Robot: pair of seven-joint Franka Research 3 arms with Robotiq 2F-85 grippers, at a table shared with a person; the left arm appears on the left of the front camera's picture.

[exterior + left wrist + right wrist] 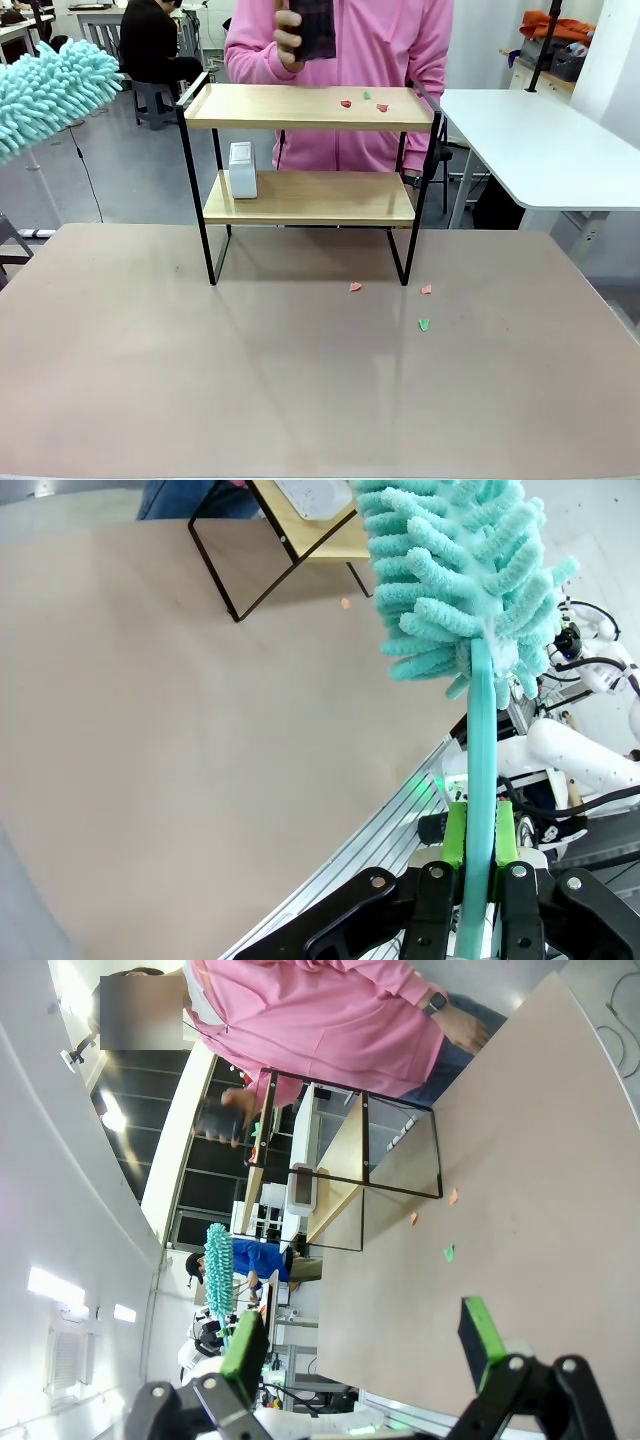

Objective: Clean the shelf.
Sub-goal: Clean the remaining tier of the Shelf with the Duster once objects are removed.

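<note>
Beige surface (250,390) fills the foreground, with a white table (540,140) off its far right corner. Shelf (280,106) stands upright at the middle of the far edge, four black legs on the surface. Top board carries three small scraps near its right end: red scrap (346,103), green scrap (367,96), red scrap (382,107). Lower board holds a small white box (242,169) at its left end, upright. Three more lie on the surface by the shelf's right front leg: pink scrap (355,287), pink scrap (426,289), and a green scrap (424,324) a bit nearer the robot's edge. Person (390,50) in a pink top stands behind the shelf at the far edge, one hand (289,38) holding a dark object (316,28) above the top board; cannot tell what it is. Left gripper (479,832) has its fingers clenched on the flat teal handle of a fluffy teal duster (450,570), green pads pressed on both sides. The duster head is in the air off the far left corner, apart from the shelf. Right gripper (362,1336) has its fingers spread wide with nothing between them, raised above the surface and facing the shelf.
</note>
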